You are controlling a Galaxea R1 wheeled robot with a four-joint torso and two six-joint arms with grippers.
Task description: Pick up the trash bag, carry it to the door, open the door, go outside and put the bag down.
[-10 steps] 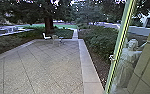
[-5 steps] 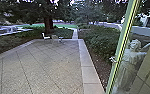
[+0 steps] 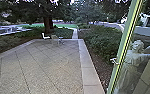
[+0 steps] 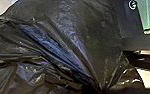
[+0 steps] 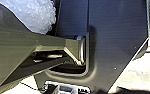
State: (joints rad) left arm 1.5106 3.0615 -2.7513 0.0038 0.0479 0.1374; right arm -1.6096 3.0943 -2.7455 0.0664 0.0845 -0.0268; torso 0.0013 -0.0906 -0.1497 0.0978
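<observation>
- I see a big flat yard floor [image 3: 43,67] ahead of me, rough and speckly, with thin lines crossing it in slanted squares.
- A smooth, pale stone strip [image 3: 88,72] goes along its side.
- A white chair [image 3: 45,36] and a tan chair [image 3: 54,38] are near the far edge.
- Past them are a thick brown tree trunk [image 3: 48,23], bright green grass [image 3: 33,26] and a skinny path [image 3: 75,33].
- Leafy, bumpy bushes [image 3: 101,42] grow beside the stone strip.
- On my right is a door [image 3: 124,47] with a long, straight, greeny-yellow edge and a shiny handle [image 3: 114,60].
- A pale statue [image 3: 134,61] with wavy clothes shows in the glass.
- The black trash bag [image 4: 63,42] is big and close at my left wrist. It is shiny and crinkly, and its folds pinch together at one spot.
- I cannot tell if my left claw is clenched on it, or how my right claw is.
</observation>
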